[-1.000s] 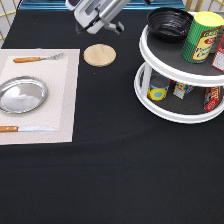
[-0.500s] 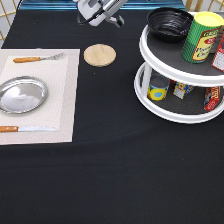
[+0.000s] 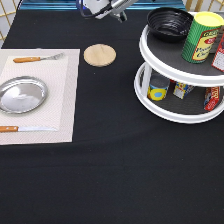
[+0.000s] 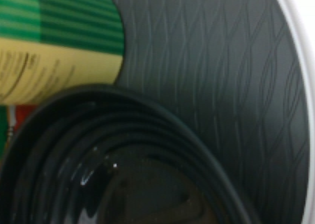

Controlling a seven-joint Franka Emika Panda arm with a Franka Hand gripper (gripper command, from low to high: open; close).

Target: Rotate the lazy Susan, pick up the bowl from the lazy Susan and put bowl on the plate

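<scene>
The glossy black bowl (image 3: 170, 22) sits on the top tier of the white lazy Susan (image 3: 167, 52), at the exterior view's top right. My gripper (image 3: 119, 13) hangs at the exterior view's top edge, to the left of the bowl and apart from it, holding nothing that I can see. The wrist view shows the bowl (image 4: 116, 165) with its ridged inside from close by, resting on the dark grey non-slip surface of the lazy Susan (image 4: 214, 65). The shiny silver plate (image 3: 22, 95) lies bare on a placemat at the exterior view's left.
A green and yellow can (image 3: 202, 37) stands right beside the bowl on the top tier. A can and small boxes stand on the lower tier. A tan wooden disc (image 3: 99, 54) lies between mat and turntable. A fork (image 3: 37, 58) and a knife (image 3: 25, 128) flank the plate.
My gripper has moved to the exterior view's right along the top edge, closer to the lazy Susan. The bowl, the plate and the rest have stayed put.
</scene>
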